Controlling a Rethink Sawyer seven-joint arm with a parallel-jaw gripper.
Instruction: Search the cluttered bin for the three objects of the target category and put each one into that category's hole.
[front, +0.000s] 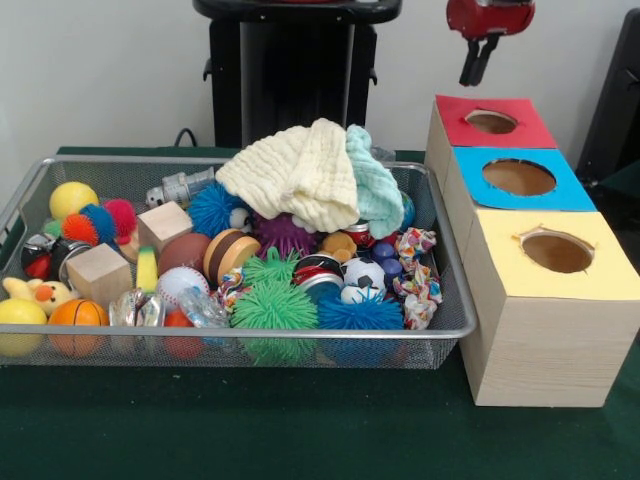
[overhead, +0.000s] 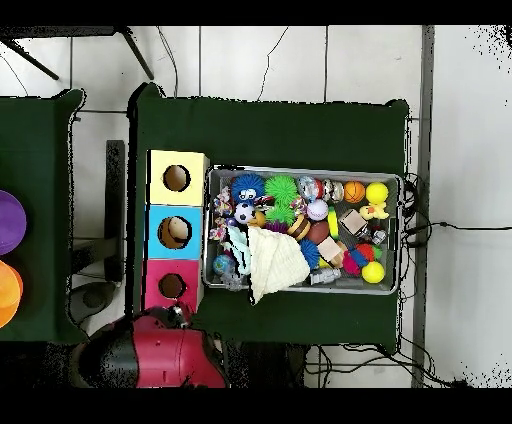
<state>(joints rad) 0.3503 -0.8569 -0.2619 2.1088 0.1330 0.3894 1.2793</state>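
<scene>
The wire-mesh bin (front: 250, 335) stands on the green table, full of clutter; it also shows in the overhead view (overhead: 300, 170). A yellow duckling toy (front: 35, 293) lies at its front left corner and shows in the overhead view (overhead: 377, 211) too. I can make out an orange striped toy. The red-surround hole (front: 491, 121) is at the far end of the pale wooden box (front: 540, 340); the overhead view shows this hole (overhead: 172, 286) as well. My gripper (front: 478, 65) hangs above the red hole, closed and empty.
The blue-surround hole (front: 519, 177) and the yellow-surround hole (front: 556, 252) lie nearer on the box. A cream cloth (front: 295, 175) and a mint cloth (front: 375, 185) cover the bin's back middle. Green spiky balls (front: 272, 305), wooden cubes (front: 98, 272) and small balls fill the bin.
</scene>
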